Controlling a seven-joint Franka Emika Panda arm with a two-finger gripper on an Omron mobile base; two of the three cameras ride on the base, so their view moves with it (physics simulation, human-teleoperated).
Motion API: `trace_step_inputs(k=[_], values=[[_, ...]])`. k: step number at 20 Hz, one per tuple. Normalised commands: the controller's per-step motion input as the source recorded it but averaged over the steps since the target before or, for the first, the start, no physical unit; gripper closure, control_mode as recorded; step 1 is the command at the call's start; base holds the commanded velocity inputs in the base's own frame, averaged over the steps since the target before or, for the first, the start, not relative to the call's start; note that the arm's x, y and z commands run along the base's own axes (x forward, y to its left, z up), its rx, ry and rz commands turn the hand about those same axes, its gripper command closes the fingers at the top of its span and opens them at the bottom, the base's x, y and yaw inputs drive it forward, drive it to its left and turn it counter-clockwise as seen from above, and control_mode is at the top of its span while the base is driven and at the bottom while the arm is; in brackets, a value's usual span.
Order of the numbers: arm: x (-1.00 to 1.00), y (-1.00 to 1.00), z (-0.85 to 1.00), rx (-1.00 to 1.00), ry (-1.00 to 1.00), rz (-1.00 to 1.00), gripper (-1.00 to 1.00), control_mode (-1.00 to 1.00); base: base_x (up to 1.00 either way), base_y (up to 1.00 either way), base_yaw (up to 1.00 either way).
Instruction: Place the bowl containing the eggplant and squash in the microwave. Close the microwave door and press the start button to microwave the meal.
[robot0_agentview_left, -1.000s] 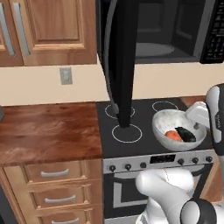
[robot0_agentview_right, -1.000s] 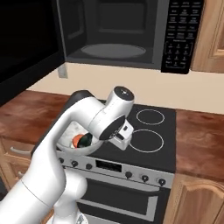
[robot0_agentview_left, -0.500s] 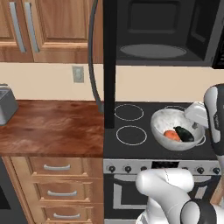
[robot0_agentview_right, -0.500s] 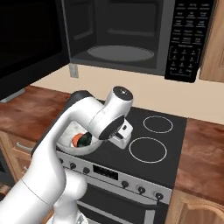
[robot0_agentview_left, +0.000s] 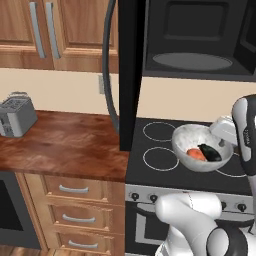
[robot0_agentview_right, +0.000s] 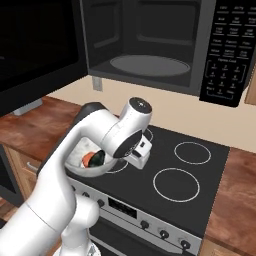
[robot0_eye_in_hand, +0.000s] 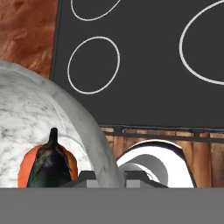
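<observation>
1. Holding the bowl (robot0_agentview_left: 201, 146) by its right-hand rim, the gripper (robot0_agentview_left: 223, 134) sits at the right edge of the left base frame, its jaws clamped together on the rim wall.
2. The hand view shows the bowl (robot0_eye_in_hand: 52, 122) rim passing between the two jaw tips at the bottom centre of the frame.
3. The bowl appears raised above the black stove (robot0_agentview_left: 160, 172) top, at centre right of the left base frame.
4. The eggplant (robot0_agentview_left: 210, 152) lies inside the bowl, right of and touching the squash (robot0_agentview_left: 195, 154).
5. In the hand view, the eggplant (robot0_eye_in_hand: 49, 164) overlaps the front of the squash (robot0_eye_in_hand: 27, 169) at lower left.
6. The microwave (robot0_agentview_right: 150, 42) occupies the top of the right base frame, its cavity exposed with the grey turntable (robot0_agentview_right: 149, 65) visible.
7. The microwave door (robot0_agentview_left: 131, 70) stands swung open, seen edge-on at upper centre of the left base frame.
8. A toaster (robot0_agentview_left: 16, 115) rests on the wooden bench (robot0_agentview_left: 65, 145) at far left.
</observation>
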Motion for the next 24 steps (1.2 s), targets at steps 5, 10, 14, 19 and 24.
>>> trace_step_inputs(k=[5,10,14,19,24], values=[[0.00,-0.22,0.00,0.00,-0.01,0.02,1.00,-1.00,0.00,0.00,0.00],[0.00,-0.20,0.00,0.00,-0.05,0.00,1.00,-1.00,0.00,0.00,0.00],[0.00,-0.10,0.03,0.01,-0.08,0.00,1.00,-1.00,0.00,0.00,0.00],[0.00,0.00,0.11,0.00,-0.09,0.00,1.00,-1.00,0.00,0.00,0.00],[0.00,0.00,0.03,0.00,0.00,0.00,1.00,-1.00,0.00,0.00,0.00]])
